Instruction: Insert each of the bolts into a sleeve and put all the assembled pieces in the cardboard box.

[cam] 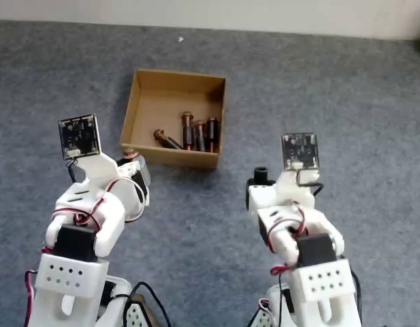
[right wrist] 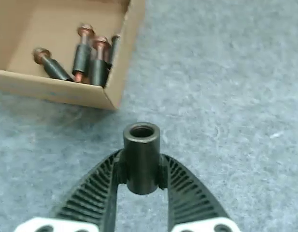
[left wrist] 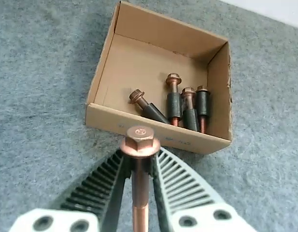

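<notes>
We list one copper bolt, stiff metal, likely slick: left jaws clenched on its shank under the head, just outside the cardboard box. One dark sleeve, rigid: right jaws grasping its middle, near the box. Four assembled pieces lie inside.

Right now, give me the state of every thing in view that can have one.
left gripper, shut on the bolt.
right gripper, shut on the sleeve.
bolt, bare, nothing fitted on it, held by its shank.
sleeve, empty, its bore open.
cardboard box, upright, open at the top.
assembled pieces, four, each already joined, lying inside the cardboard box.
</notes>
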Robot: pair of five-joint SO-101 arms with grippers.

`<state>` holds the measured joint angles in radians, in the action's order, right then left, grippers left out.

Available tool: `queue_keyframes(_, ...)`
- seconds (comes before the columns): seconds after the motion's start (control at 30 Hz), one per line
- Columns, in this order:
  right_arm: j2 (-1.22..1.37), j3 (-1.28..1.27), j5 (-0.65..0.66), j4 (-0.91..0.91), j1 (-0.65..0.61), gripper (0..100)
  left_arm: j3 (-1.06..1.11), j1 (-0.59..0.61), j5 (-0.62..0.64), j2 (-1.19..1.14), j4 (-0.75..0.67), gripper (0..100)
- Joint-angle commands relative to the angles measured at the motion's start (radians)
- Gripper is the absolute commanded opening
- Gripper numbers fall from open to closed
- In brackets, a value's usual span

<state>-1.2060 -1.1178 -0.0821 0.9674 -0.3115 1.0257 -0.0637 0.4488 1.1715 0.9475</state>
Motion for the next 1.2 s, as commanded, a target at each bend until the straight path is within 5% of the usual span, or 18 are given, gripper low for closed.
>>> queue_keyframes(0.0, -0.059, -0.013, -0.023, -0.001, -0.035, 0.4, -0.013, -0.019, -0.020, 0.022, -0.035, 1)
queue_keyframes(0.57, -0.625, -0.335, -0.015, -0.116, -0.259, 0.4, -0.038, -0.291, -0.015, 0.022, -0.253, 1)
queue_keyframes(1.17, -0.630, -0.400, 0.063, -0.185, -0.300, 0.4, -0.031, -0.487, -0.023, 0.013, -0.445, 1)
